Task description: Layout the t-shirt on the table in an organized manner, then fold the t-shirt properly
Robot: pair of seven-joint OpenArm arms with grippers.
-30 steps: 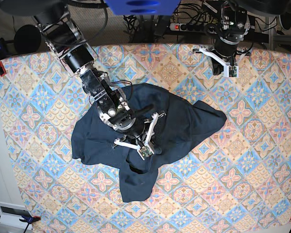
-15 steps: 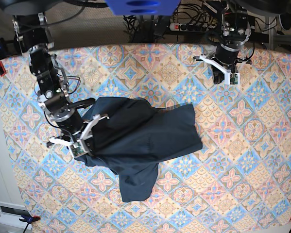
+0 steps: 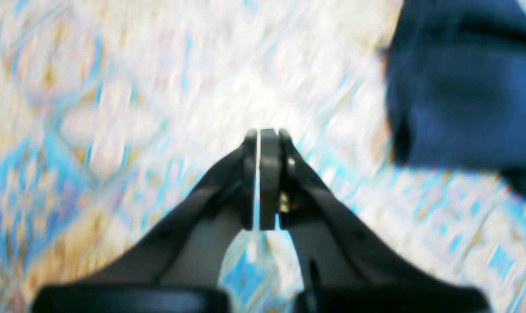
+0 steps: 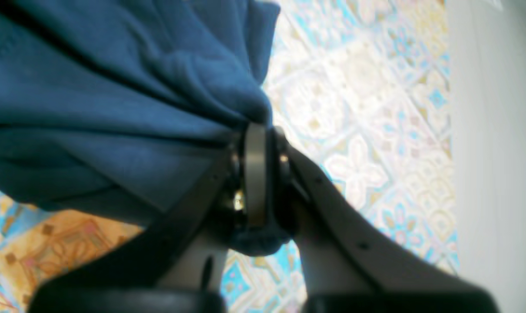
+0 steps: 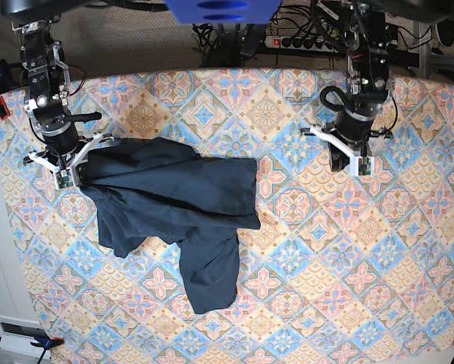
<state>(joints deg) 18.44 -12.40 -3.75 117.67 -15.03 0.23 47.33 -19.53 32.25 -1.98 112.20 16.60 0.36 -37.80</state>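
The right end effector (image 5: 69, 176) is clamped on a bunched edge of the navy t-shirt (image 5: 177, 201), apparently to spread it across the surface (image 5: 378, 250). The left end effector (image 5: 346, 162), closed together and empty, hangs well apart from the cloth.

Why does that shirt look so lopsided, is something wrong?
The t-shirt is not flat: it lies bunched and creased on the table, one part trailing toward the near edge. The right gripper pinches one corner, stretching it sideways. No damage shows.

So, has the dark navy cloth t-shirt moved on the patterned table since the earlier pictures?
Yes. The dark navy cloth t-shirt has been dragged toward the base view's left edge of the tile-patterned table by the right gripper.
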